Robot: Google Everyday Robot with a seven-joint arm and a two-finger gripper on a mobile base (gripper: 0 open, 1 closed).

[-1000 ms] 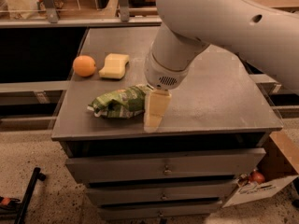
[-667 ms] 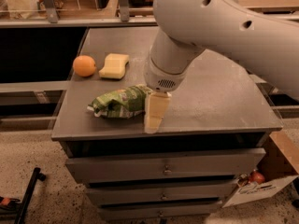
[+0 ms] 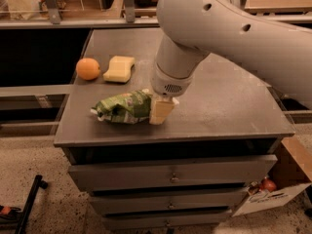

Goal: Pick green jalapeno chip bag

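The green jalapeno chip bag (image 3: 122,107) lies on its side near the front edge of the grey cabinet top (image 3: 224,101), left of centre. It is crinkled and green with light print. My gripper (image 3: 159,110) hangs from the large white arm (image 3: 214,28) and sits low at the bag's right end, touching or overlapping it. Its beige tip reaches down to the cabinet top. The gripper hides part of the bag's right end.
A round orange (image 3: 88,68) and a pale yellow sponge block (image 3: 119,68) lie at the back left of the top. The cabinet has drawers (image 3: 170,177) below. A cardboard box (image 3: 273,191) stands on the floor at the right. Shelving runs behind the cabinet.
The arm has swung slightly and the gripper has dropped lower against the bag's right end, so less of it shows. The bag, orange and sponge have not moved.
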